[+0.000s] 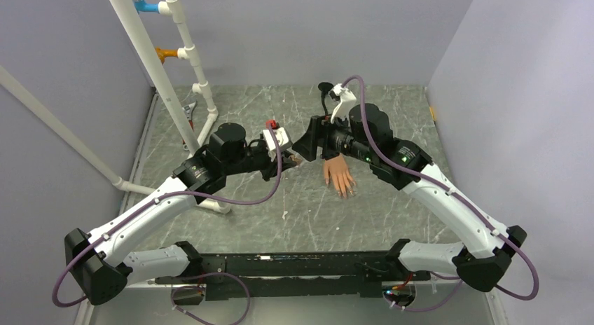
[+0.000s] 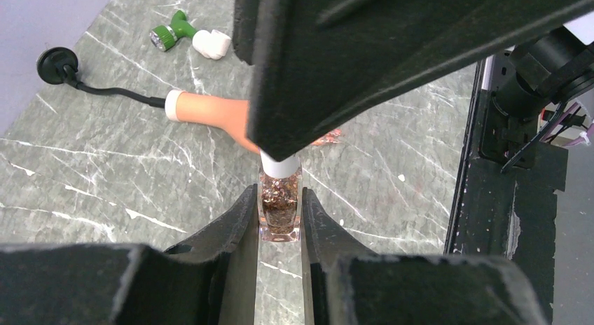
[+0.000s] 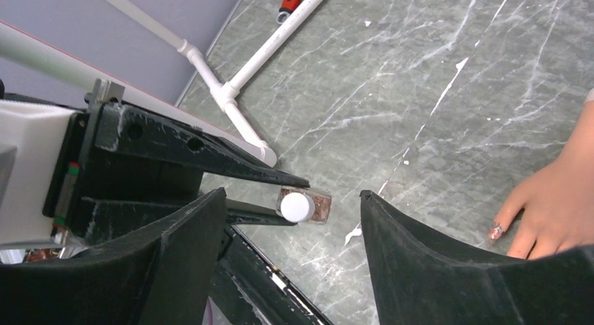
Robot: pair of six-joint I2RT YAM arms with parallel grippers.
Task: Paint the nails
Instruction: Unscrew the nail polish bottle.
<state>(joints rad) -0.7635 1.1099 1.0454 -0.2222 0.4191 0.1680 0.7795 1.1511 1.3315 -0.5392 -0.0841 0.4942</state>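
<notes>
The peach mannequin hand (image 1: 339,175) lies palm down right of table centre, fingers toward the near edge. In the right wrist view a glittery painted nail (image 3: 496,232) shows on one of its fingers. My left gripper (image 2: 280,192) is shut on a small bottle (image 2: 280,211) of brown glitter polish with a white cap (image 3: 297,206), held with the cap toward my right gripper, just left of the mannequin hand (image 2: 210,116). My right gripper (image 3: 293,196) is open, to the right of the cap and a little higher with its jaws pointing toward it, not touching it. In the top view the left gripper (image 1: 288,160) and right gripper (image 1: 302,148) meet.
A white PVC pipe frame (image 1: 183,80) stands at the back left, its foot near the left arm. A green-and-white piece (image 2: 183,36) and a black disc with a cable (image 2: 57,59) lie behind the hand. A black rail (image 2: 504,171) runs along the near edge.
</notes>
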